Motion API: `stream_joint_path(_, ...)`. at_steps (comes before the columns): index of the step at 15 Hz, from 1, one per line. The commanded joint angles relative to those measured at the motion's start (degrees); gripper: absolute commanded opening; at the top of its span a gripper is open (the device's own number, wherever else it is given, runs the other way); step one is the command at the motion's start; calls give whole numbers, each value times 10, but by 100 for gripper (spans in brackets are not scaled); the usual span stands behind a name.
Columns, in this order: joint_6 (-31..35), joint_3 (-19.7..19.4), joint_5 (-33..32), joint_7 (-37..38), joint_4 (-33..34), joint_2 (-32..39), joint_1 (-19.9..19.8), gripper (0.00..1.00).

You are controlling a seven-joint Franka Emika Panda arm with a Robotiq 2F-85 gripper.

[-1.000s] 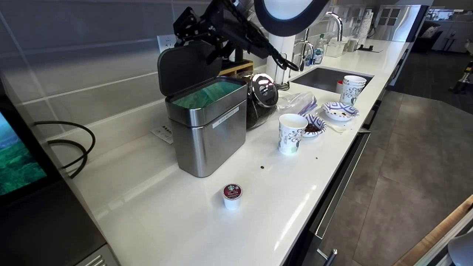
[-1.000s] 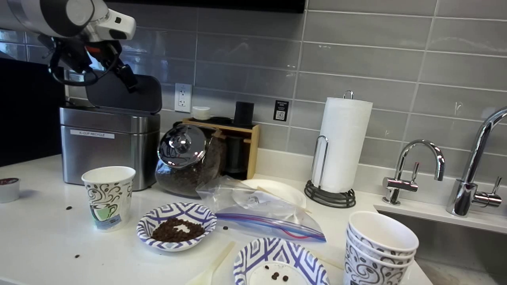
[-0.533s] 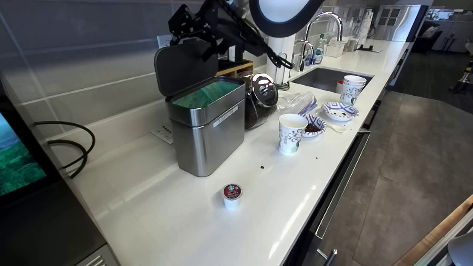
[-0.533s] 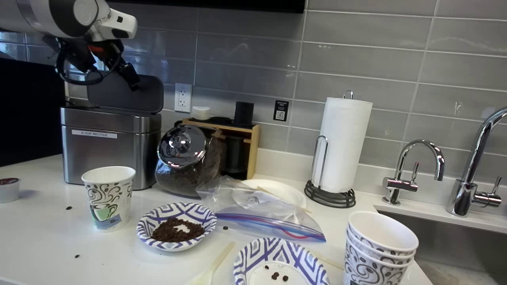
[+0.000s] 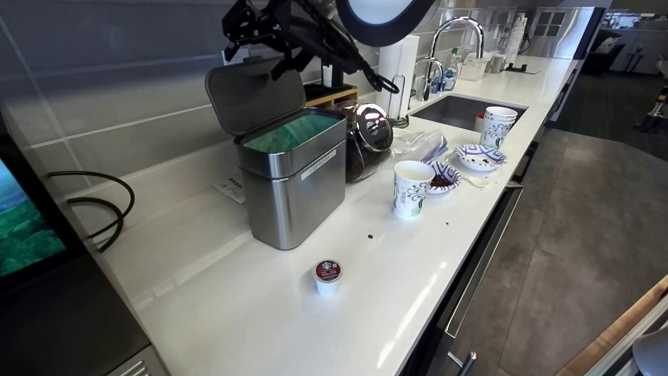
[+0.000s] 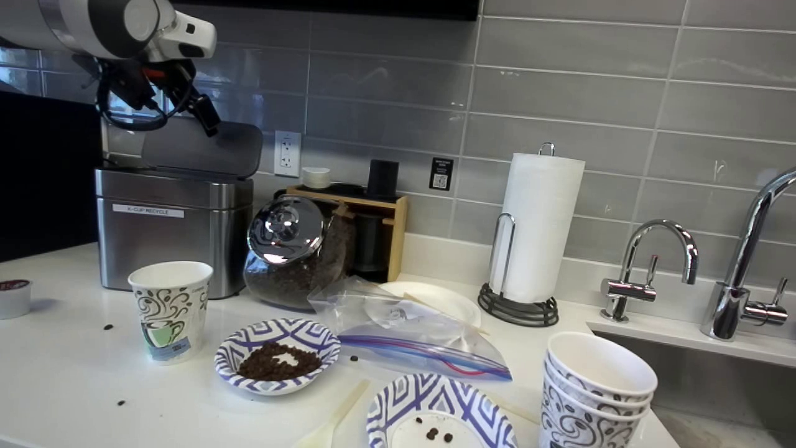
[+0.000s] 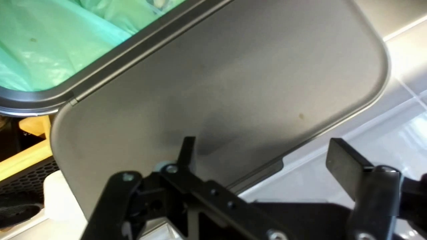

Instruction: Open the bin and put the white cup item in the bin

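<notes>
Jaws spread wide here: the gripper (image 7: 263,153) hovers up at the raised lid (image 7: 233,83), and in the wrist view its fingers (image 7: 345,166) stand at nine and three o'clock of a broad gap. The lid's free edge, little tab and all, shows across that gap; whether a finger touches it, I can't tell. The rest of the lid stretches towards eleven o'clock, tipped back on its hinge, and out at ten there's the green liner (image 7: 56,46) inside the bin (image 5: 284,209).

Both exterior views have the bin upright on the counter (image 5: 235,308), brushed steel gleaming, and its label (image 6: 149,211) reads K-CUP RECYCLE.

And the white cup item (image 5: 327,286)? It sits on the counter, at five o'clock of the bin in an exterior view, near it but apart, upright, dark red top facing up. Round to three o'clock of the bin there, and it's the tall paper cup (image 5: 409,190).

In an exterior view a patterned bowl (image 6: 298,333) of small dark bits lies just beside that cup, at its four o'clock. A clear jar (image 6: 286,283) with a chrome cap is next to the bin at three o'clock, the paper towel roll (image 6: 538,230) stands well out along the same line, and at four o'clock lie a zip bag (image 6: 423,348) and, farther still, stacked cups (image 6: 591,417).
</notes>
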Motion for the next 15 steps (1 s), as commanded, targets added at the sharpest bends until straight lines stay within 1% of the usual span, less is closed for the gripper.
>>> stream_joint_path(1,0,-9,-13,10,20,16,10,100)
stream_joint_path(5,-9,-1,-2,5,21,14,6,100)
stream_joint_path(7,-39,-6,-6,11,11,-6,8,100)
stream_joint_path(8,-53,6,6,-2,5,-15,1,100)
stream_joint_path(10,-100,31,36,-38,-7,-39,-14,100)
stream_joint_path(11,-132,28,66,-65,-9,-54,-5,100)
stream_joint_path(15,-247,41,125,-118,-13,-103,-8,100)
